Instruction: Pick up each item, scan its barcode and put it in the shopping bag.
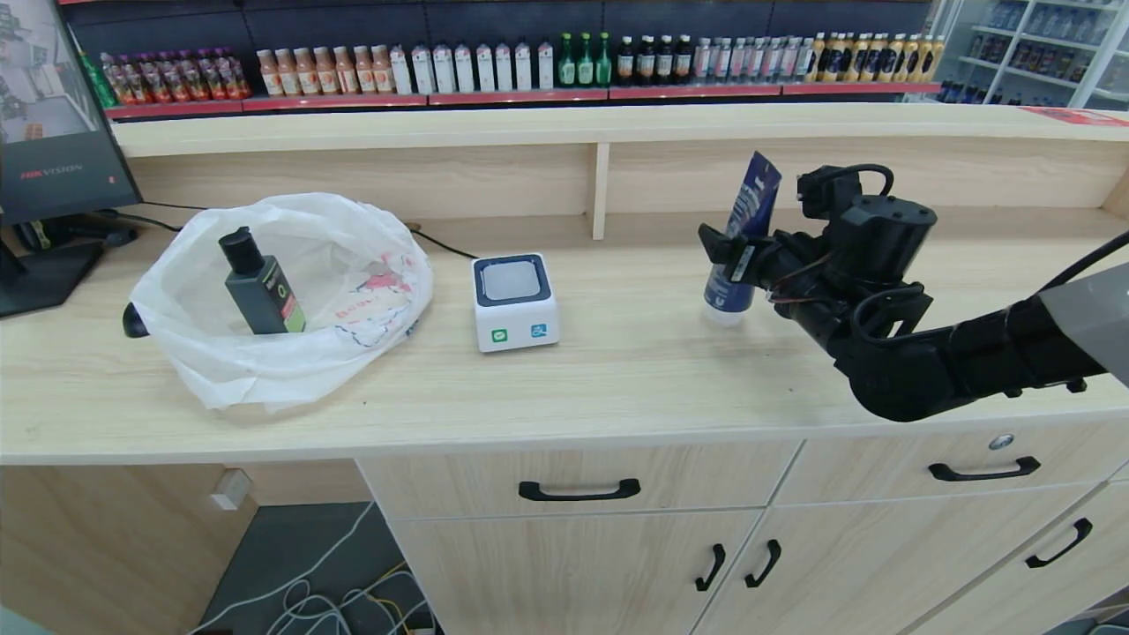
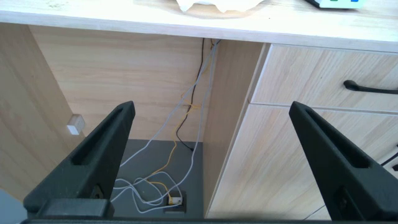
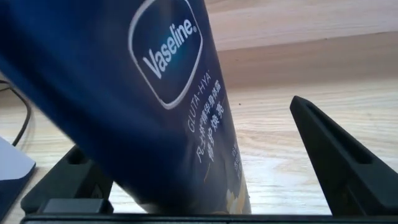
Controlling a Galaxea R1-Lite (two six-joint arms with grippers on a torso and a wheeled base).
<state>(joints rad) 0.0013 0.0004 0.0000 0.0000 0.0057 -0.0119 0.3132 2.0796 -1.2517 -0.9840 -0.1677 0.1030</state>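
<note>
A dark blue lotion tube (image 1: 743, 238) stands cap-down and tilted on the wooden counter (image 1: 617, 379), at its right. My right gripper (image 1: 736, 251) is open around it. In the right wrist view the tube (image 3: 174, 106) lies close to one finger, with a wide gap to the other finger (image 3: 329, 155). The white scanner box (image 1: 515, 300) sits mid-counter. To its left the white plastic shopping bag (image 1: 370, 291) lies open with a dark green bottle (image 1: 260, 287) upright inside. My left gripper (image 2: 211, 106) is open and empty below the counter edge, facing the cabinet front.
A raised wooden ledge (image 1: 600, 123) runs along the counter's back, with shelves of bottles behind. A dark monitor (image 1: 53, 132) stands at the far left. Drawers with black handles (image 1: 578, 489) lie under the counter, and cables (image 2: 155, 180) trail on the floor.
</note>
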